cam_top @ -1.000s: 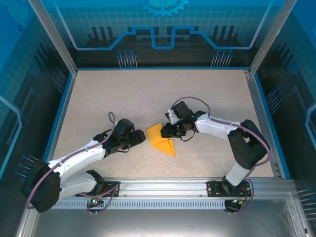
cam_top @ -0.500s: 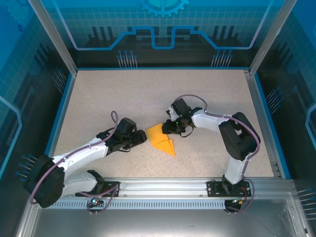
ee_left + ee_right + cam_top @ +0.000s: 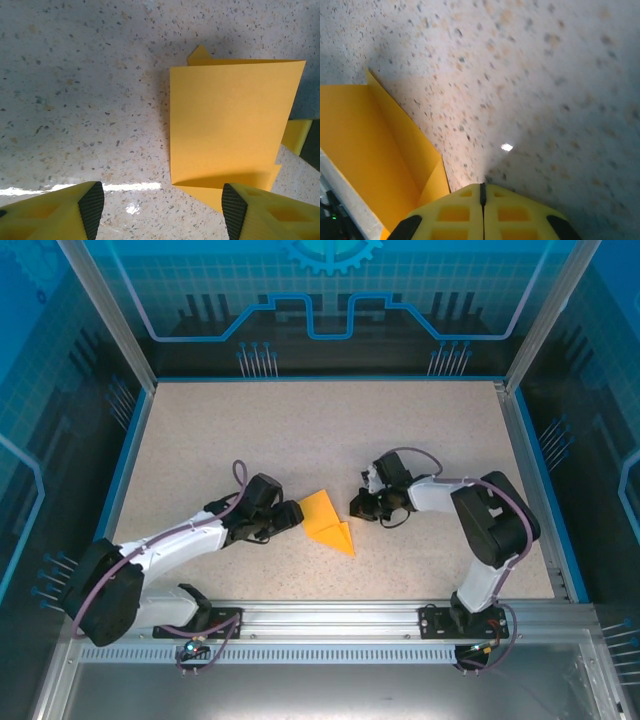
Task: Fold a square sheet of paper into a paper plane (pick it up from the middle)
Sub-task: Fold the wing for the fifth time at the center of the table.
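On the left of the speckled table (image 3: 300, 430), we see the left arm (image 3: 170, 545) reaching in low from the near left corner toward the middle. The left gripper (image 3: 290, 515) lies close to the tabletop with its tip at the left edge of the sheet of paper (image 3: 325, 523). From the left wrist, the left gripper (image 3: 162, 202) is spread wide. One of its yellow fingers (image 3: 65, 212) is over bare table and the other sits by the near right corner of the sheet of paper (image 3: 230, 120). Nothing is pinched between them, and we cannot tell whether that second finger touches the paper.

The orange-yellow sheet lies near the middle of the table, a little toward the near edge, between the two grippers. It is partly folded. From above it comes to a point toward the near right. From the left wrist, a flat upper flap lies over a lower layer that sticks out along the near edge, and a small tip shows past the far edge.

Just to the right of the sheet, the right gripper (image 3: 357, 506) is apart from the paper and low over the table. From the right wrist, the right gripper (image 3: 482, 195) has its fingers pressed together along a thin seam with nothing between them. The sheet of paper (image 3: 365, 145) is off to its left, with one flap raised along a crease. The right arm (image 3: 480, 530) bends back to its base at the near right.
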### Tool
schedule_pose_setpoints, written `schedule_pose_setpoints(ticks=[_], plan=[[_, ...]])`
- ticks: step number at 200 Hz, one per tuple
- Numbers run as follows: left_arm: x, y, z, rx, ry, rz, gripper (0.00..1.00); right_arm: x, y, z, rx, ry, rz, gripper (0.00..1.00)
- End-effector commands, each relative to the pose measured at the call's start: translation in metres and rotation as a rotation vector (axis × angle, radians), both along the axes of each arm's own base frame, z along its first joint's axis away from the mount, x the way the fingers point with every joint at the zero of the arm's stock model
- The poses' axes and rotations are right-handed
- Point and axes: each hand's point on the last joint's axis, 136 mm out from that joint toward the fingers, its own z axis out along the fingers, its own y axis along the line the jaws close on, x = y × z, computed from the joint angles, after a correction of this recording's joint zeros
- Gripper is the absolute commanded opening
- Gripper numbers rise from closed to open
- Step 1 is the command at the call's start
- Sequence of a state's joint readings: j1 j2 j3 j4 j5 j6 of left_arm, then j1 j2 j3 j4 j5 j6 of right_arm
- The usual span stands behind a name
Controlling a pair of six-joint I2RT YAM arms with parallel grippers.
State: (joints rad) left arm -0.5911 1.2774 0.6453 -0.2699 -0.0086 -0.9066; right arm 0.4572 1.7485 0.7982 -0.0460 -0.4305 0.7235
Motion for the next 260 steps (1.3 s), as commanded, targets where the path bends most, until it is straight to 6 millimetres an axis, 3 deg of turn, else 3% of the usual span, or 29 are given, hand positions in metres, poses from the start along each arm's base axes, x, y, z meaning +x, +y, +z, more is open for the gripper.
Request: schedule_pose_setpoints(ticks=[1,48,82,130,143,169,218,250,260], plan=[[0.009,-0.014,0.012,-0.034,-0.024,-0.035,0.67,0.005,0.005,0.018,0.086,-0.035,-0.043,0.13],[0.009,-0.013,0.011,-0.024,-0.021,-0.029,0.67,0.011,0.011,0.040,0.075,-0.127,0.068,0.36],[0.006,-0.010,0.008,-0.019,-0.018,-0.024,0.68,0.014,0.037,0.050,0.078,-0.156,0.206,0.53],[0.000,-0.001,0.010,0.000,-0.031,-0.011,0.70,0.014,0.063,0.033,0.023,-0.123,0.302,0.57],[-0.002,0.001,0.011,0.002,-0.033,-0.009,0.70,0.015,0.066,0.026,0.016,-0.108,0.309,0.56],[-0.004,0.004,0.011,0.007,-0.034,-0.005,0.71,0.015,0.068,0.022,0.014,-0.104,0.302,0.37],[-0.003,0.004,0.010,0.006,-0.035,-0.004,0.71,0.024,0.044,0.020,0.061,-0.099,0.122,0.09],[-0.001,0.001,0.008,0.002,-0.029,-0.008,0.71,0.023,0.018,0.007,0.061,-0.077,-0.077,0.07],[-0.001,-0.001,0.008,-0.001,-0.029,-0.012,0.71,0.021,0.016,0.007,0.066,-0.081,-0.090,0.12]])
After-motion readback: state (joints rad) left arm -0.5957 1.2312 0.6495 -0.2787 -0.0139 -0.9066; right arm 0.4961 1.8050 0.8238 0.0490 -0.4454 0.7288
